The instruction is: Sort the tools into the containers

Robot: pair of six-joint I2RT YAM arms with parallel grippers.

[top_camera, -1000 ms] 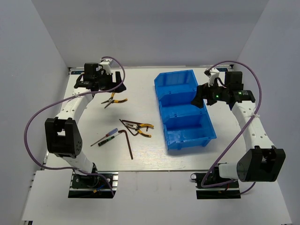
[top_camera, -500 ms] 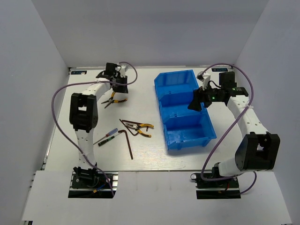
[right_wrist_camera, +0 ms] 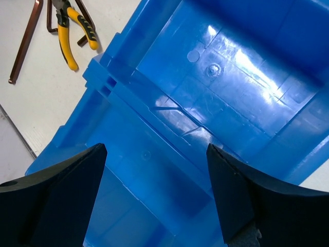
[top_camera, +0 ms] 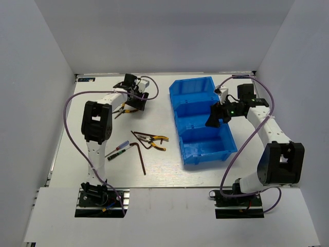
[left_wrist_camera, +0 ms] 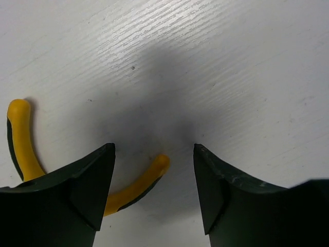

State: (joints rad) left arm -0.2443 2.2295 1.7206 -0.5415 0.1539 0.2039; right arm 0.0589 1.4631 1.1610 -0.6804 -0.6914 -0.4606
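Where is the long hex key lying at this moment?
In the top view, the hex key lies on the left half of the table, its bend between the screwdrivers and the central pliers, its long leg pointing toward the near edge.

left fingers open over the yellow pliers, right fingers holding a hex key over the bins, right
No: the right wrist view shows the right fingers open and empty over the bins. The left fingers are open over the pliers.
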